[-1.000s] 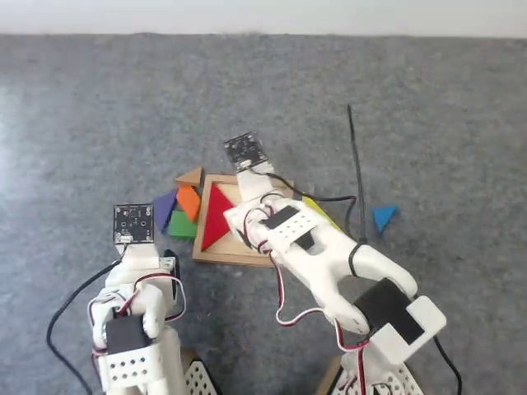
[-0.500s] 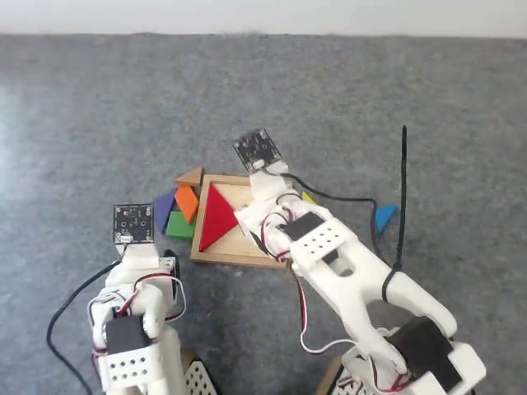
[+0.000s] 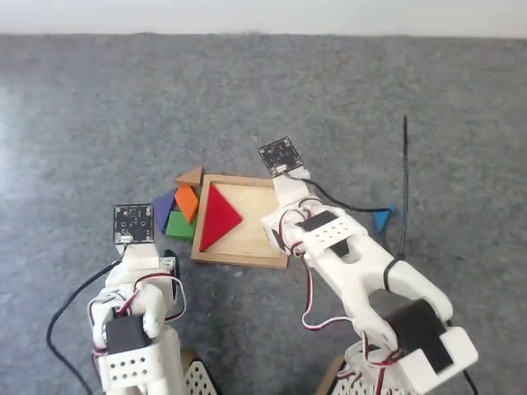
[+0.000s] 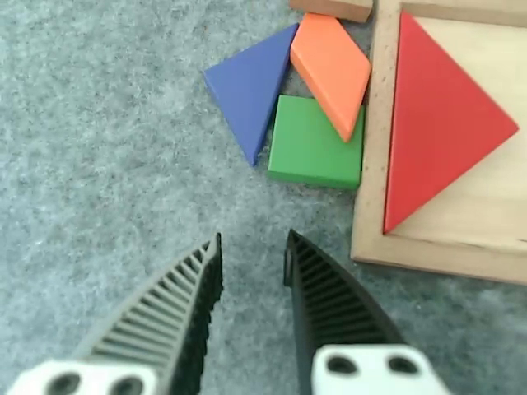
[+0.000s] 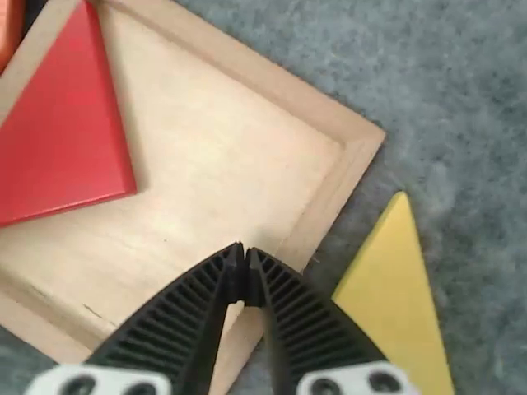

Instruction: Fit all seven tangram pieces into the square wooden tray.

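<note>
Near the front edge of the counter (image 3: 82, 99), the left tool (image 4: 253, 240) hung a little open, holding nothing. Farther in, the right tool (image 5: 243, 251) was closed and empty above the rim of the tray (image 5: 333, 197), mid-counter. The red triangle (image 5: 66, 140) lay inside. I think that tool should open wide, pinch the yellow triangle (image 5: 395, 288) beside the rim, and lift it over the wall.
</note>
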`<move>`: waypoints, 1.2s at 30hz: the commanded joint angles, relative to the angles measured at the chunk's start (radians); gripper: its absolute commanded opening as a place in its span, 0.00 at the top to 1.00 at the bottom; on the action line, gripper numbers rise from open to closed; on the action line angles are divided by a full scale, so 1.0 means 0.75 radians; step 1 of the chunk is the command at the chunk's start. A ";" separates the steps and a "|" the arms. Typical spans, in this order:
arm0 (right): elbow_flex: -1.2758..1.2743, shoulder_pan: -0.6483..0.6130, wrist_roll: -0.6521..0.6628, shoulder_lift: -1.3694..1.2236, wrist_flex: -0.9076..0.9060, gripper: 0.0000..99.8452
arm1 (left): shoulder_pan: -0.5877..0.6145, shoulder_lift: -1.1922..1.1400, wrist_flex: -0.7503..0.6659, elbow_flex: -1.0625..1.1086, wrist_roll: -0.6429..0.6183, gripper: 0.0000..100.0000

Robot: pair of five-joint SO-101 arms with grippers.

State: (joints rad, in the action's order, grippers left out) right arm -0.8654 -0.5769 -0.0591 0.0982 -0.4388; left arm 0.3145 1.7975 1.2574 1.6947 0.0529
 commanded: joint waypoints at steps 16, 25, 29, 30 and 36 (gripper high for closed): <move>0.080 0.075 0.092 0.240 -0.026 0.99 | 0.008 0.029 0.006 -0.015 0.004 0.88; 0.072 0.134 0.636 0.521 -0.690 0.92 | 0.008 0.029 0.006 -0.015 0.004 0.88; -0.023 0.157 0.681 0.467 -0.613 0.92 | 0.006 0.029 0.006 -0.015 0.004 0.88; -0.049 0.154 0.683 0.455 -0.566 0.91 | 0.006 0.029 0.006 -0.015 0.004 0.88; -0.076 0.157 0.683 0.359 -0.492 0.84 | 0.006 0.029 0.006 -0.015 0.004 0.88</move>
State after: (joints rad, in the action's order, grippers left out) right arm -0.9283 -0.4680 0.4411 0.3943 -0.8408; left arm 0.3145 1.7975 1.2574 1.6947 0.0529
